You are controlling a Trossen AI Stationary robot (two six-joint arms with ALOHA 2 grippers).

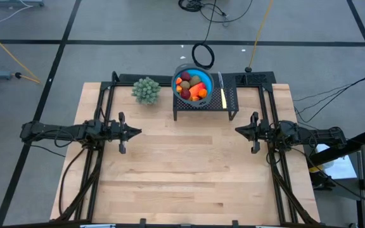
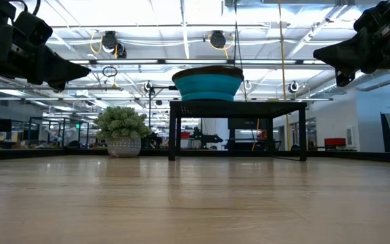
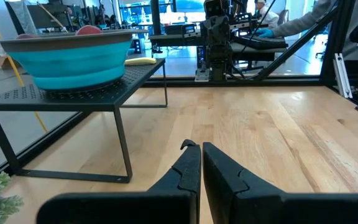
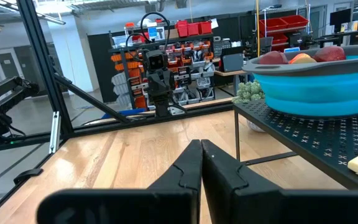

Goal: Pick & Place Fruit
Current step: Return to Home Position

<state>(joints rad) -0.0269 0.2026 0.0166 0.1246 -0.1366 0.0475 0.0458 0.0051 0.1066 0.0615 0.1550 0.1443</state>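
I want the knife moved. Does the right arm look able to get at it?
Probably yes: the knife lies uncovered on the shelf beside the bowl, and only bare table separates it from the right gripper.

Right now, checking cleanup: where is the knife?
In the high view, the knife lies on the black shelf, just right of the blue bowl.

We see a robotics lab, red parts bins (image 4: 194, 28) racked behind, cables (image 1: 192, 5) across the taped floor (image 1: 132, 60), bright strip lights (image 2: 147, 13) overhead.
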